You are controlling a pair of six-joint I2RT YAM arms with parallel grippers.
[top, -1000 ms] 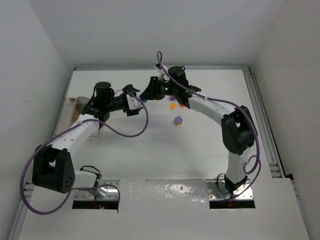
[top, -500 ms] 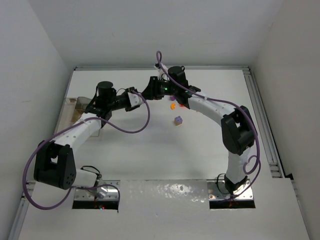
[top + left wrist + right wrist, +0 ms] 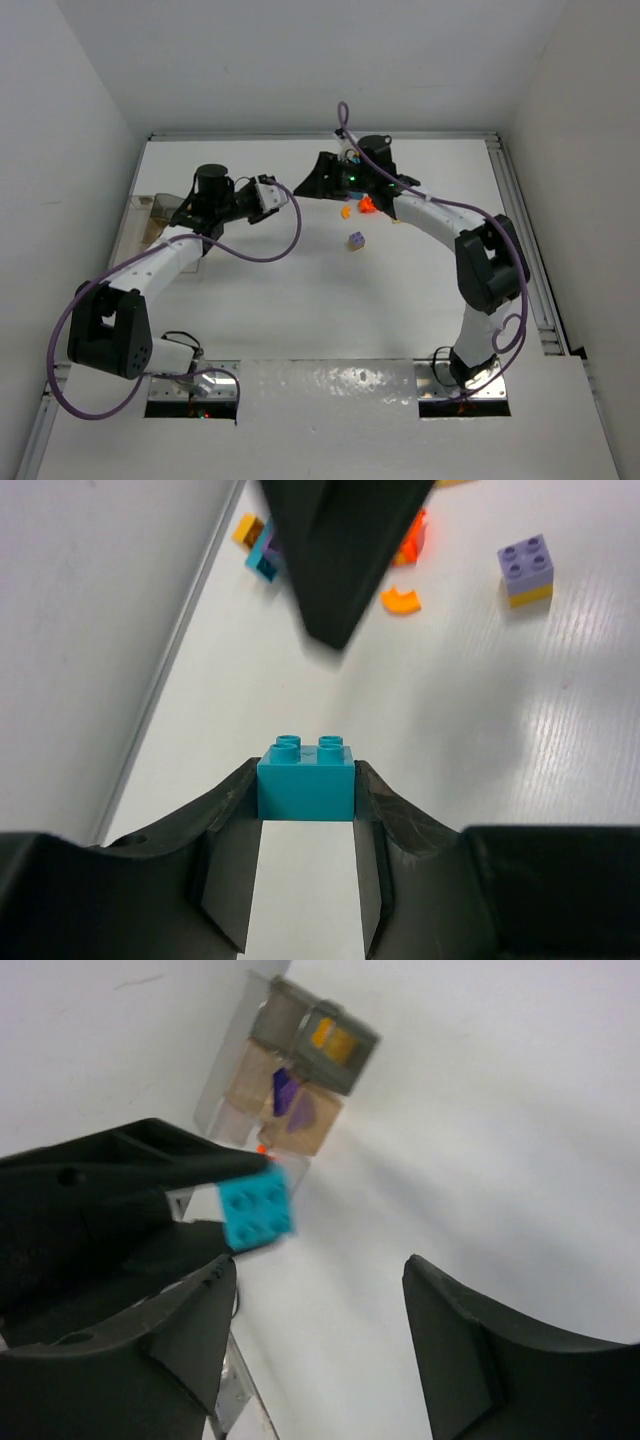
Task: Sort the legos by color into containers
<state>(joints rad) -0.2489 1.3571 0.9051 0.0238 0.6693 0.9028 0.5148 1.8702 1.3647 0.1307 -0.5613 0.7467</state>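
Observation:
My left gripper (image 3: pixel 306 792) is shut on a teal lego brick (image 3: pixel 306 776), studs up, pinched at the fingertips above the table. In the top view it (image 3: pixel 268 192) hangs at the back middle. Just to its right, my right gripper (image 3: pixel 318 183) stands open and holds nothing; its wrist view shows the same teal brick (image 3: pixel 257 1210) off its left finger. Loose legos lie near: a purple-on-yellow stack (image 3: pixel 356 240), orange pieces (image 3: pixel 362 206), and a mixed pile (image 3: pixel 262 550). The containers (image 3: pixel 300 1070) hold purple and yellow pieces.
The containers (image 3: pixel 148 215) sit against the left wall at the table's edge. The back wall runs close behind both grippers. A metal rail (image 3: pixel 525 240) borders the right side. A purple cable loops from each arm.
My left gripper closed on the teal brick. My right gripper opened and drew back to the right, away from the brick.

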